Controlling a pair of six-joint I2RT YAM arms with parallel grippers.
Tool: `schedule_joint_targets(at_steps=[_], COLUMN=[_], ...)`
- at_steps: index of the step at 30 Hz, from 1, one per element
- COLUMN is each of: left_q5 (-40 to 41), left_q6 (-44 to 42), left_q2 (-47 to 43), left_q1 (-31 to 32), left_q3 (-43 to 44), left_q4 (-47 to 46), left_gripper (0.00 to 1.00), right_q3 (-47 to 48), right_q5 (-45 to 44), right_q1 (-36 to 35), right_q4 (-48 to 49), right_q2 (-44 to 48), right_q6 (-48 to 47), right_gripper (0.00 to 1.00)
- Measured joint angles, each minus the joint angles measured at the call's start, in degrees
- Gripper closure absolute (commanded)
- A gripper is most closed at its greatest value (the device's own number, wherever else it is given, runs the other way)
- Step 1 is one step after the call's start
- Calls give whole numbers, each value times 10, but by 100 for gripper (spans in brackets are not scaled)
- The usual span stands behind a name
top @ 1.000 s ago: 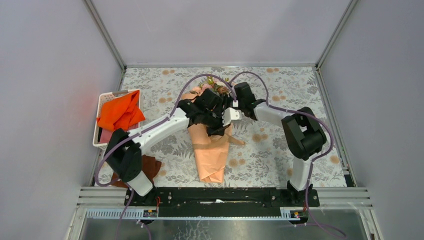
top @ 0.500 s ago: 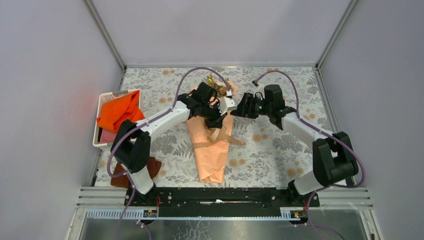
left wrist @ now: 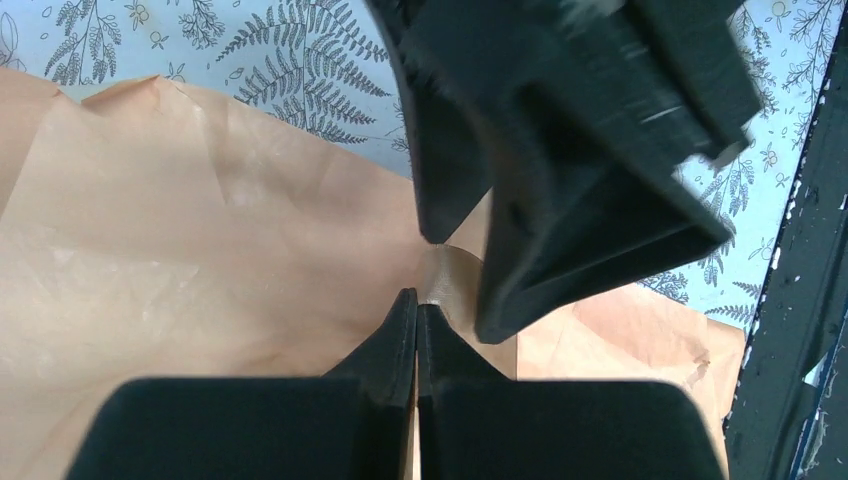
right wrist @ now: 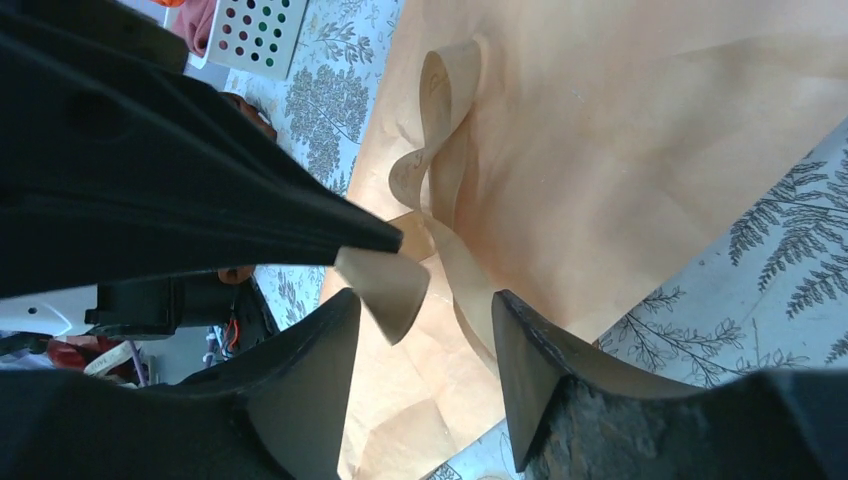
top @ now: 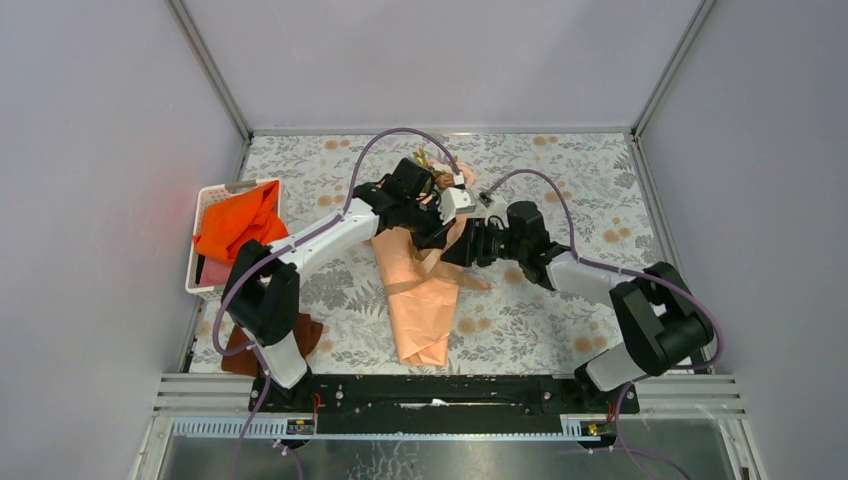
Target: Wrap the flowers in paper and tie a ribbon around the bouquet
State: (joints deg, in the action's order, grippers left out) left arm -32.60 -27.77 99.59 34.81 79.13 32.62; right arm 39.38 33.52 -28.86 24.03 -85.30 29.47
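Fingertips of the left gripper (top: pixel 446 228) and the right gripper (top: pixel 466 245) meet over the bouquet (top: pixel 420 300) at mid-table in the top view. Whether either pair is parted cannot be told from up there. The bouquet lies with the flowers (top: pixel 438 172) toward 12 o'clock and its paper (top: pixel 425 330) tail toward 6, the ribbon (top: pixel 415 285) crossing the cone. At 9 o'clock a white basket (top: pixel 212 200) holds a bright orange cloth (top: pixel 240 228) with something pinkish-red under it. A dark brown cloth (top: pixel 300 335) lies on the table (top: pixel 560 170) at 7 o'clock.

Left wrist view: the left fingers (left wrist: pixel 395 335) are pressed together, pinching a tan end of ribbon at their tips above the paper. The right gripper's fingers (left wrist: pixel 440 150) hang from 12 o'clock, spread to either side of that same end.

Right wrist view: the right fingers (right wrist: pixel 310 380) stand apart and grip nothing, with the ribbon end between them, close to the 9 o'clock finger. The left gripper reaches in from 9 o'clock, clamped on that end. Beyond it the ribbon loops over the paper toward 12 o'clock, and the basket's corner shows at 11 o'clock.
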Motion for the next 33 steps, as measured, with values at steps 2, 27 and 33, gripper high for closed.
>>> schedule_joint_targets(at_steps=[2, 27, 33], left_q5=[0, 103, 133], left_q6=[0, -118, -102], left_q2=[0, 121, 172], left_q1=[0, -58, -58], left_q3=[2, 131, 130], left_q4=[2, 121, 125], left_gripper=[100, 21, 39], right_q3=[2, -54, -54], right_q5=[0, -74, -74], right_q1=[-3, 31, 31], right_q4=[21, 32, 31], right_q2=[-23, 8, 15], right_q6=[10, 84, 84], right_gripper=[65, 100, 100])
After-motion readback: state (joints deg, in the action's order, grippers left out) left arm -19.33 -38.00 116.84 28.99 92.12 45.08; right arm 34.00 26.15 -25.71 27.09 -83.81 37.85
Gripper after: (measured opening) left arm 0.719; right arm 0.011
